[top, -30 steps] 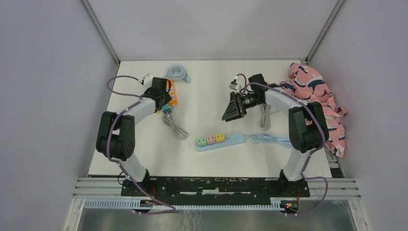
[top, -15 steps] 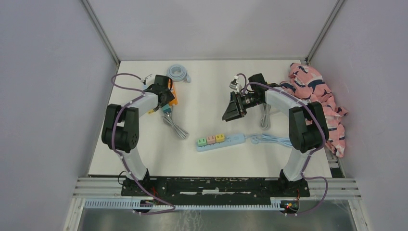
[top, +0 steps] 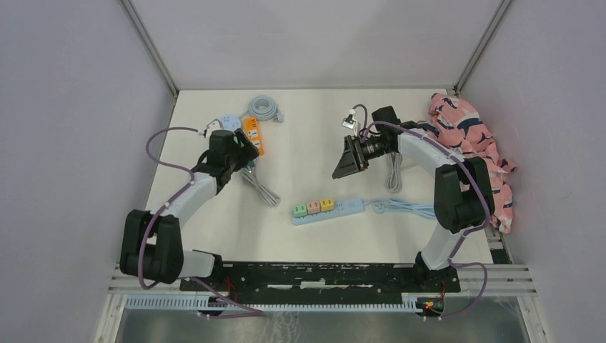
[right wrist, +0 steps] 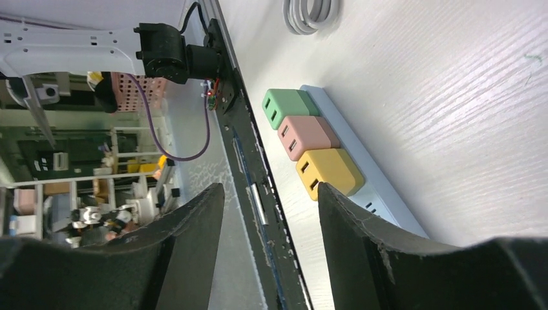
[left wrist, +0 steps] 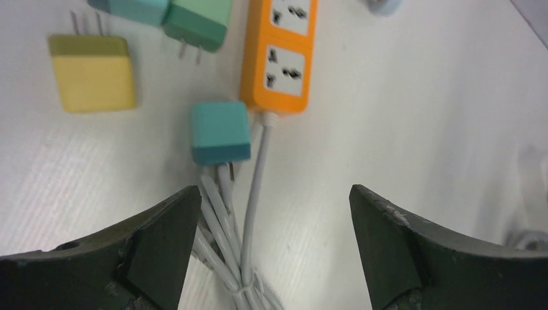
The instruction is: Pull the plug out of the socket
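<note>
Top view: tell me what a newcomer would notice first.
A pale blue strip near the table's middle carries green, pink and yellow plugs. A pink patterned cloth is heaped at the right edge. At far left, the left fingers stand open by a teal plug beside an orange strip.
</note>
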Robot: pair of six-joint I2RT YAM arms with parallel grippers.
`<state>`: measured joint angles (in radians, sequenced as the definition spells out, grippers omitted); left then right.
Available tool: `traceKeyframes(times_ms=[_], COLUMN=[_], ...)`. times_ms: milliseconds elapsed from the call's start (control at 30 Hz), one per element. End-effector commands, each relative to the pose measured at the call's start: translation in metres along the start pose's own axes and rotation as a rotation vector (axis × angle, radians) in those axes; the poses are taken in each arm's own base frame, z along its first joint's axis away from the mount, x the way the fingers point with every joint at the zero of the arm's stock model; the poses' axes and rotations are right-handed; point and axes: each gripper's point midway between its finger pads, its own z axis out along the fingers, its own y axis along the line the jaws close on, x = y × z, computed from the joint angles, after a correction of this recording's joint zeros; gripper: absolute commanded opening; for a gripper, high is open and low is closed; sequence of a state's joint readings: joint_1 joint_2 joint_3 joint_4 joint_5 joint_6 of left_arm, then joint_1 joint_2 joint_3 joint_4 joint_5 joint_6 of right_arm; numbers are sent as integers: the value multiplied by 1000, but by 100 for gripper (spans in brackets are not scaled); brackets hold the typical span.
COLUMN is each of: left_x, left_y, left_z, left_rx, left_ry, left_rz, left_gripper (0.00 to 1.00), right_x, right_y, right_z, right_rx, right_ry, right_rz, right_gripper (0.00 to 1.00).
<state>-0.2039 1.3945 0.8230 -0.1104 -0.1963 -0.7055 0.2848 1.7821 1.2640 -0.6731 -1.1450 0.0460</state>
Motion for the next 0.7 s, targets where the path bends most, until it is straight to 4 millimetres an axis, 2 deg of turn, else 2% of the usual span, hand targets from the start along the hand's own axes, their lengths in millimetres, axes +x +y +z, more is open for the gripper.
traceKeyframes(times_ms=[0, 233, 367, 467, 567, 667], left_x=[1, 25, 45, 77, 127, 146], left_y=[-52, -103, -119, -137, -147, -138], left_z=[-34, -104, -141, -174, -195, -193], left_rx=[380, 864, 1080, 1226, 1278, 1257], left_ry=[-39, -6, -14, -52, -149, -225], left_rz=[30, 95, 181, 345, 605, 713], left_gripper=[93, 95, 95, 95, 95, 95], right_x=[-14, -11, -6, 6, 21, 37], right_y=[22, 28, 28, 27, 33, 34], right_z=[-14, -20, -22, -23, -27, -28], right_rx=[10, 29, 34, 21, -10, -27], right_ry=[-49, -69, -76, -67, -58, -33], right_rz=[-197, -349, -469, -650, -868, -1017], right_gripper=[61, 61, 61, 62, 66, 74])
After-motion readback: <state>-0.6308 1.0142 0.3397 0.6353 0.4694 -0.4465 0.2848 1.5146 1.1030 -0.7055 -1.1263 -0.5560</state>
